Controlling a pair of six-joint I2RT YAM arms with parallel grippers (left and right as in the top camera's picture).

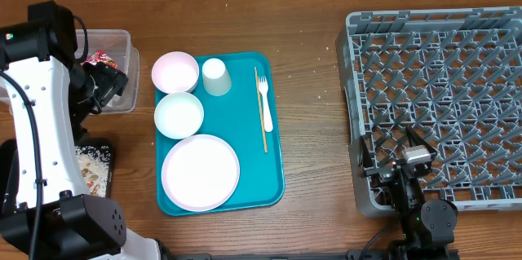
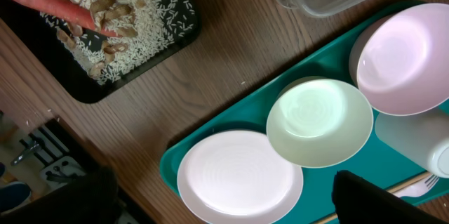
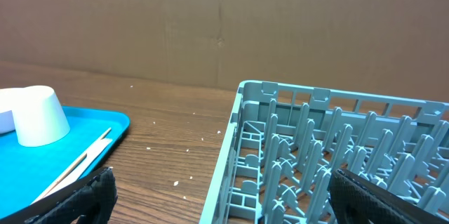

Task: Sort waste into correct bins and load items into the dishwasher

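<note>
Both the left jaws and right jaws are spread, holding nothing. Nearest, carrot (image 2: 42,3) and rice (image 2: 133,27) lie in the black tray (image 2: 77,90). Plate (image 1: 201,172), greenish bowl (image 1: 179,115), pink bowl (image 1: 175,72), cup (image 1: 215,76) and fork (image 1: 263,101) sit on the teal tray (image 1: 253,170). Farther left, the clear tub (image 1: 122,44) holds a red wrapper (image 1: 102,58). The grey dish rack (image 1: 440,89) stands on the right of the bench (image 1: 314,64).

Two bowls (image 1: 174,72) (image 1: 179,115), one plate (image 1: 201,172), one cup (image 1: 216,77)

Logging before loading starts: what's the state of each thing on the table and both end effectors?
Plate: empty, on teal tray.
Bowls: upright, empty, on teal tray.
Cup: rim down, teal tray.
Fork: flat on teal tray.
Rack: empty.
Black tray: holds rice, carrot.
Tub: holds red wrapper.
Left end effector: open.
Right end effector: open.
</note>
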